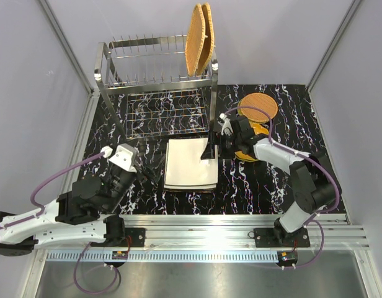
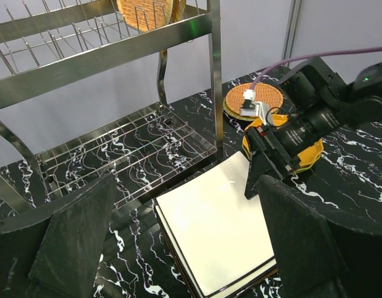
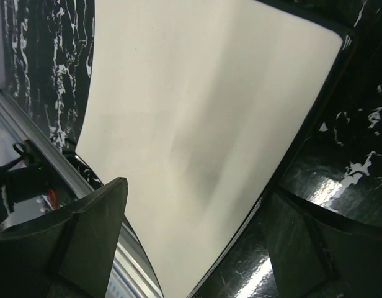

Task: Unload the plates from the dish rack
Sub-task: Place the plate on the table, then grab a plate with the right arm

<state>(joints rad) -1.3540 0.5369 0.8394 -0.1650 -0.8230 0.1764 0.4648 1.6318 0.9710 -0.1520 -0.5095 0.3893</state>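
Observation:
The dish rack (image 1: 157,62) stands at the back left, and two woven tan plates (image 1: 200,38) stand upright at the right end of its top tier. A stack of square white plates (image 1: 188,167) lies flat on the black marbled table in front of the rack. My right gripper (image 1: 209,152) hovers at the stack's right edge, its jaws open on either side of the top white plate (image 3: 197,105) without touching it. My left gripper (image 1: 149,171) waits open just left of the stack (image 2: 216,230), holding nothing.
A round woven plate (image 1: 259,107) lies on the table to the right of the rack. An orange plate (image 1: 258,129) lies partly under my right arm. An aluminium rail (image 1: 197,226) runs along the near edge. Grey walls enclose the table.

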